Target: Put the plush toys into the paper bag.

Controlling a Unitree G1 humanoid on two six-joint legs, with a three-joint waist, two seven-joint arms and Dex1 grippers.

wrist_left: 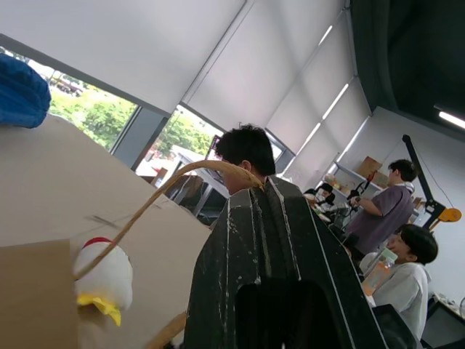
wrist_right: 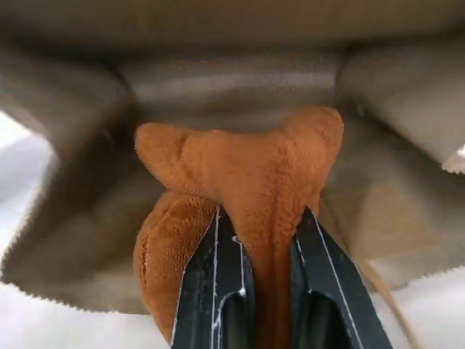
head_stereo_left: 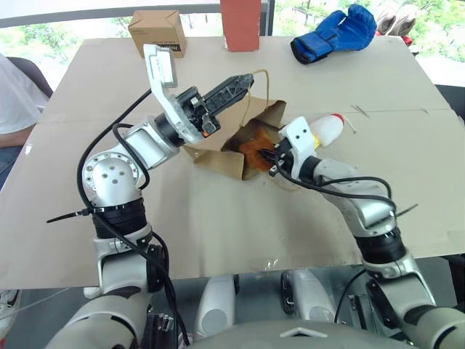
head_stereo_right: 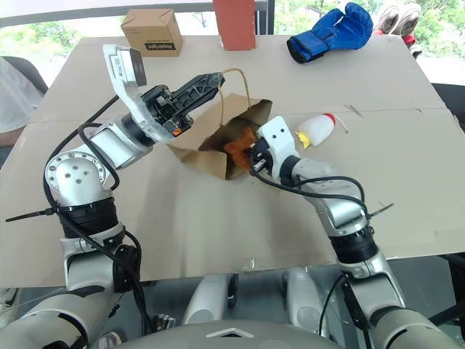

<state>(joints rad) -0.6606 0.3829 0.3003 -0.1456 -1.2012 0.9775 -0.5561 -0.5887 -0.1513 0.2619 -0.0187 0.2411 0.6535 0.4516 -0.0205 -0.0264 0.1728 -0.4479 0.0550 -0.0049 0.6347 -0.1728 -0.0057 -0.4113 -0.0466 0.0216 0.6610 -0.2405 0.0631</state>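
Note:
The brown paper bag [head_stereo_left: 218, 149] lies on its side mid-table, its mouth facing my right arm. My left gripper [head_stereo_left: 247, 78] is shut on one twisted handle [head_stereo_left: 266, 81] and holds the mouth up. The fuzzy orange-brown plush toy [wrist_right: 240, 182] sits in the bag's mouth, and my right gripper [wrist_right: 261, 214] is shut on it, its fingers [wrist_right: 218, 247] pinching a fold of the fabric. The same toy [head_stereo_left: 256, 145] shows from above at the bag's opening. The white plush toy [head_stereo_left: 330, 129] with its yellow end and red tip lies on the table just beyond my right gripper [head_stereo_left: 275, 158].
A small cardboard box [head_stereo_left: 158, 30] and a red-brown box [head_stereo_left: 241, 23] stand at the far edge of the table. A blue boxing glove [head_stereo_left: 334, 33] lies at the far right. A person [head_stereo_left: 14, 94] sits at the table's left side.

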